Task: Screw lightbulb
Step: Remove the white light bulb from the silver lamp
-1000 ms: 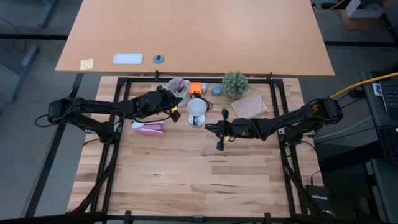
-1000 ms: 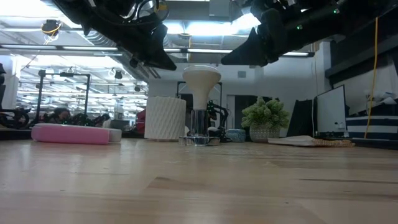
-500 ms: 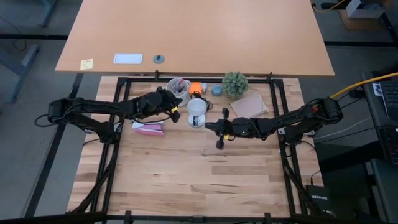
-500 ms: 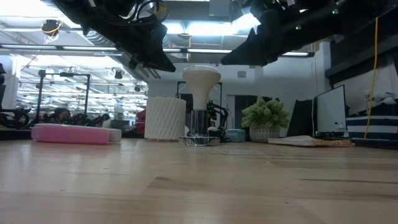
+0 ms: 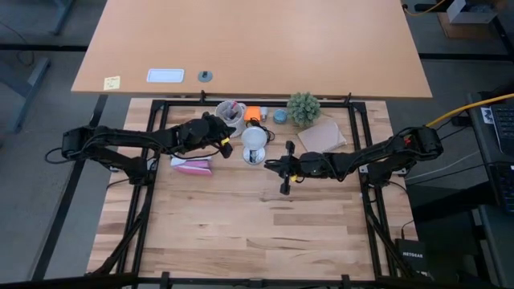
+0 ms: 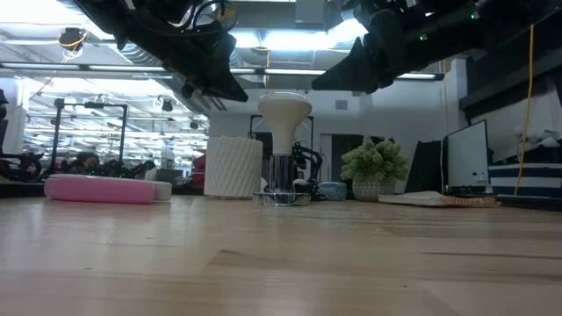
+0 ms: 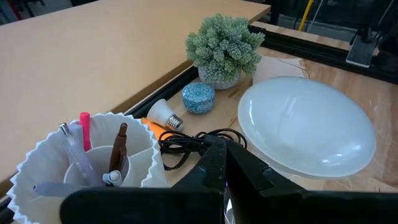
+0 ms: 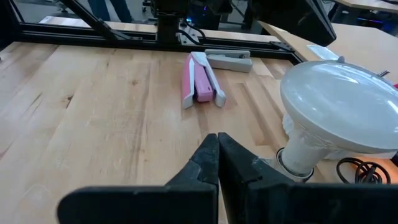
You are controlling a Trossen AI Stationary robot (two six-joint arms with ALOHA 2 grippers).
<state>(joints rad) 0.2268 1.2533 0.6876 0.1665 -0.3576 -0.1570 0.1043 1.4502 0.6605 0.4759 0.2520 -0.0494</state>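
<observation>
Pale butcher-block planks form the table, with a large tan desk beyond its far edge and a bright workshop showing behind it in the low view. Near the far middle of the table the lightbulb stands upright, its white dome on top and its metal base seated in a silvery round fitting on the wood; a black cord curls away from that spot. Just beside it on the left arm's side stands a ribbed white cup holding pens, and a pink case lies flat a little nearer the left arm. A small green plant sits at the back edge near a tan pad. The left gripper hangs above the table just left of the bulb, its fingers pressed together and empty. The right gripper hangs near the bulb's other side, fingers likewise closed on nothing. Neither appears to touch the bulb, though the overhead view is too small to be sure.
</observation>
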